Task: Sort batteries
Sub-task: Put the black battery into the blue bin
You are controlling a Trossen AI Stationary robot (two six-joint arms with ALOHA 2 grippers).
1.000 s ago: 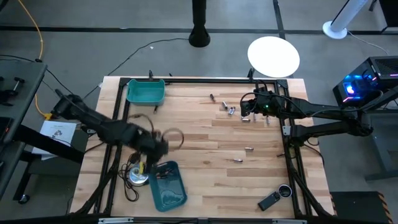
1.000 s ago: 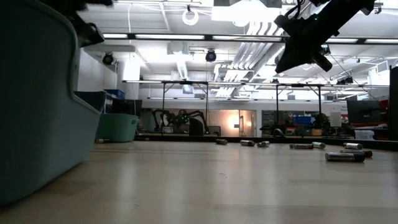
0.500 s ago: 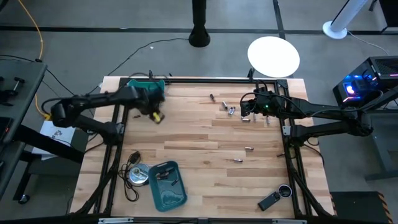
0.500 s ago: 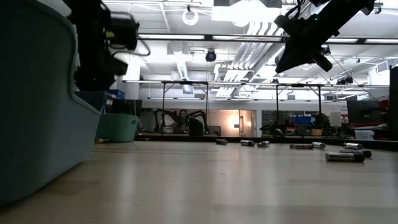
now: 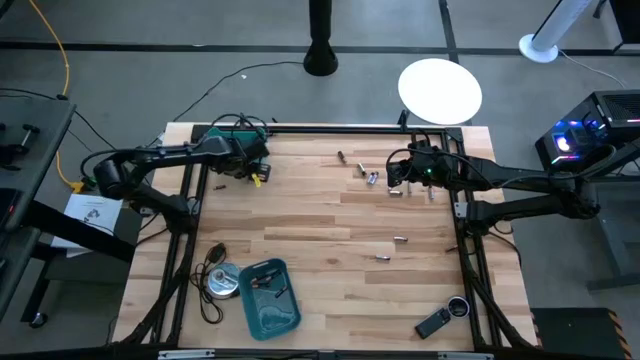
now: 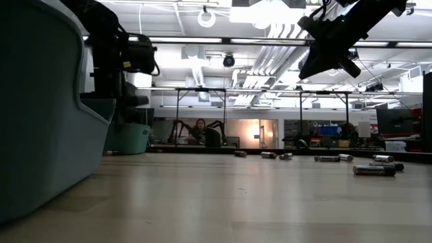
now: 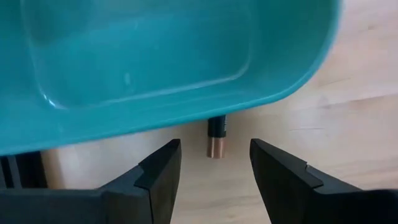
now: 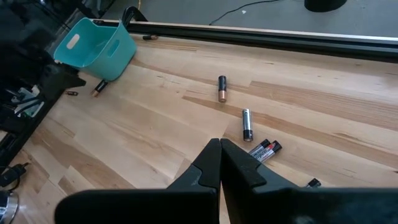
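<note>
Batteries point(image 5: 372, 178) lie scattered across the desk point(image 5: 320, 230); one battery point(image 7: 216, 137) rests beside the far teal bin point(image 7: 155, 56), lengthwise straight ahead of our left gripper point(image 7: 214, 163), jaws open either side. Our right gripper point(image 8: 219, 152) hovers closed above the cluster.

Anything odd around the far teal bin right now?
Yes. One battery lies on the table just outside the far teal bin, partly under its rim rather than inside. The open left gripper hovers over it; the bin looks empty.
</note>
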